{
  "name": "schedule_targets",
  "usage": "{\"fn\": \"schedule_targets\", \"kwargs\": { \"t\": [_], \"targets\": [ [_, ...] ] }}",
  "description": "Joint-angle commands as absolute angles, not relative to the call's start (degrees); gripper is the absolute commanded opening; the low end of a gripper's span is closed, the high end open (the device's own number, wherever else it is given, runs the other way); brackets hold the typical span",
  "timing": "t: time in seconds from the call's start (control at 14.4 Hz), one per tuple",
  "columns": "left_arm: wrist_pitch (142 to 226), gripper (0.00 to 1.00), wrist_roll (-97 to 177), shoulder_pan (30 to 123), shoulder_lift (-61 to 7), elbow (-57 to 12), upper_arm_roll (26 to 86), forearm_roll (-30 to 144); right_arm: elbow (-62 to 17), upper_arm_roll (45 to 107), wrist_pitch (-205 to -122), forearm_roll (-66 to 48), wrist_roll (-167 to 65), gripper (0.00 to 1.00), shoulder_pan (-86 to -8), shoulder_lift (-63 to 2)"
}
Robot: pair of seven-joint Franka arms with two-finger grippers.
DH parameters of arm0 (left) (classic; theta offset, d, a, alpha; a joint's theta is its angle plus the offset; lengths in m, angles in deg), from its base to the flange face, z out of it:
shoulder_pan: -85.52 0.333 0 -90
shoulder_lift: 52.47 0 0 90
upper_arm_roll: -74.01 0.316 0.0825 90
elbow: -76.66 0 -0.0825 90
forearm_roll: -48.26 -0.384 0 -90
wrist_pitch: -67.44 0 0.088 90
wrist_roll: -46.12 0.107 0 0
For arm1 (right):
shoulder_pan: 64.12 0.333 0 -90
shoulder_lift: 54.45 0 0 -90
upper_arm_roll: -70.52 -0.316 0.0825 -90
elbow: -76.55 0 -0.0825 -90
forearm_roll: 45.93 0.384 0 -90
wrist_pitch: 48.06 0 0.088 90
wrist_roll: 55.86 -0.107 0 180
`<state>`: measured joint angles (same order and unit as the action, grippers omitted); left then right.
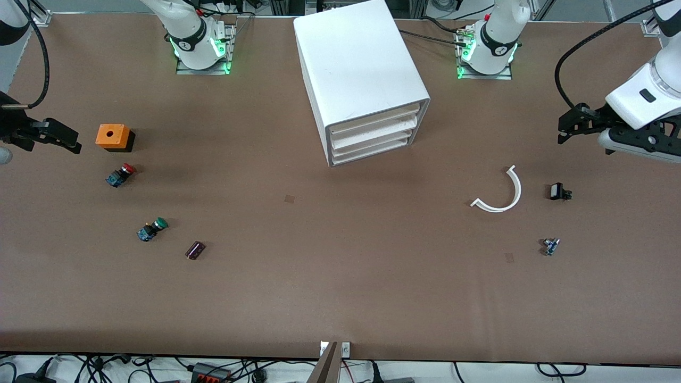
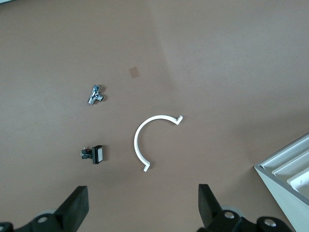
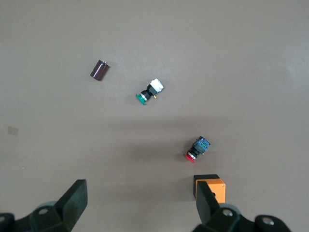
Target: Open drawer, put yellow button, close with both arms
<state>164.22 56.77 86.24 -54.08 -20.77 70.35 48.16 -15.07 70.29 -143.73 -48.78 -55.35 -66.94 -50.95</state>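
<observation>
The white cabinet (image 1: 362,69) stands at the back middle of the table, between the two arm bases. Its topmost drawer (image 1: 372,118) is shut, flush with the lower ones. A corner of the cabinet (image 2: 289,169) also shows in the left wrist view. The yellow button is in view. My left gripper (image 1: 568,126) hangs open and empty over the left arm's end of the table (image 2: 142,200). My right gripper (image 1: 63,139) hangs open and empty over the right arm's end, beside the yellow button (image 1: 113,137), with the gap of the right gripper (image 3: 142,195) over bare table.
Near the right gripper lie the yellow button (image 3: 212,188) with a hole on top, a red-capped pushbutton (image 1: 121,175), a green-capped pushbutton (image 1: 152,229) and a dark cylinder (image 1: 194,250). Below the left gripper lie a white curved strip (image 1: 503,194), a small black part (image 1: 558,191) and a metal fitting (image 1: 550,246).
</observation>
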Motion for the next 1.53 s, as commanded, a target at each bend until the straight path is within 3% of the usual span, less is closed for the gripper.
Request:
{"fn": "schedule_targets", "kwargs": {
  "t": [0.0, 1.46],
  "targets": [
    [163.61, 1.00, 57.46, 85.87, -55.81, -22.14, 70.68, 49.14, -15.73, 69.82, -143.51, -48.04, -54.54, 1.00, -67.37, -51.46],
    [161.84, 1.00, 54.31, 86.31, -55.46, -21.43, 70.49, 49.14, -16.43, 70.17, -141.04, -47.86, -52.17, 1.00, -67.28, -52.16]
  ]
}}
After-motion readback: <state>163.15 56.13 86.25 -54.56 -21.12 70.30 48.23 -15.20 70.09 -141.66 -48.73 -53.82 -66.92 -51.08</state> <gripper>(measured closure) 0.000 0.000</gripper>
